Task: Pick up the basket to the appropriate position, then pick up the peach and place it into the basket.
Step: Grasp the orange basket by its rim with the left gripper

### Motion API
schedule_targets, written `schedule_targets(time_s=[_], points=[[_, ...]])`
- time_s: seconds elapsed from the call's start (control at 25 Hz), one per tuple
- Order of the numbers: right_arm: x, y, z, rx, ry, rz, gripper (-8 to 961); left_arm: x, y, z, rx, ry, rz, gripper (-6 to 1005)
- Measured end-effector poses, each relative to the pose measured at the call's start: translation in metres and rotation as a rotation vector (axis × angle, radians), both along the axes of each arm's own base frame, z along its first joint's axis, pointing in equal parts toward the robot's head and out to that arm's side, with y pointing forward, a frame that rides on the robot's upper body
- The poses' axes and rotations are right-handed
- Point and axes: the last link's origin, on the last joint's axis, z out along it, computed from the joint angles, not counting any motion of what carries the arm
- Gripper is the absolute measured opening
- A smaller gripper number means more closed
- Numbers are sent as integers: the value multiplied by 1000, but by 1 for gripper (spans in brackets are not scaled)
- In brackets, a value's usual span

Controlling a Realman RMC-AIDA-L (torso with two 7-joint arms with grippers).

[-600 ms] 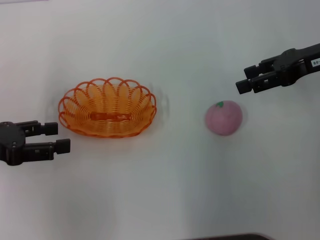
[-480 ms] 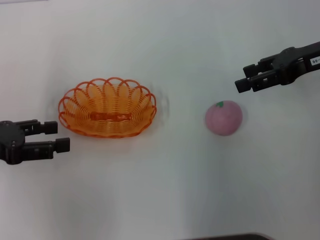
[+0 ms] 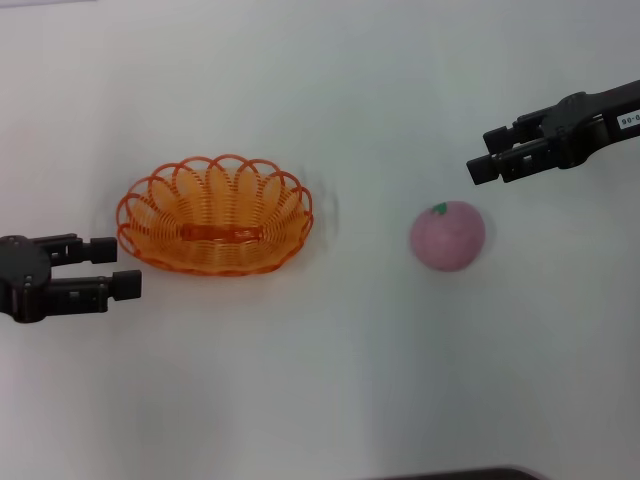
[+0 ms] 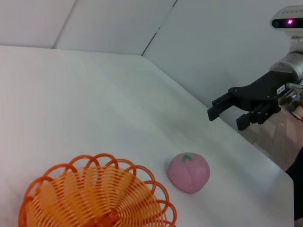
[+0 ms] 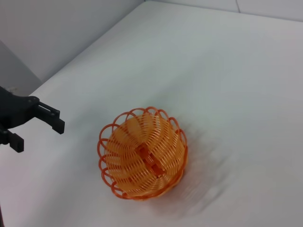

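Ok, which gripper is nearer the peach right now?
Right. The right gripper hovers open just beyond the peach; the left gripper, also open, sits far off past the orange wire basket.

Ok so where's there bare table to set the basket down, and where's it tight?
Bare table lies between the basket and the peach, and across the near edge. It is tight at the basket's left end, where the open left gripper sits beside the rim, and above the peach, near the open right gripper.
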Motion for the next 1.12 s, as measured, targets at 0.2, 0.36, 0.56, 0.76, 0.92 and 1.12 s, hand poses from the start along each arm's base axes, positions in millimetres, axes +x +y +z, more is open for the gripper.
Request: schedule_targets(time_s=[0.2,0.36,0.56,0.76,0.92,1.12], points=[[0,0,0,-1,0,0,745,-1,0,1,1,1,2,813],[0,0,0,-2,1,0,745,-1,-1,1,-6,-2,8,812],[0,0,0,-2,1,-1,745,0,-1,5,-16,-15,25,812],[0,0,0,1,0,-1,745,3,23,14,-35,-8,233,811],[-1,1,-1,2,1,1,745,18,46,24,-52,11,323,811],[-1,1,-1,3,1,1,744,29,77,24,-10,207,455,811]])
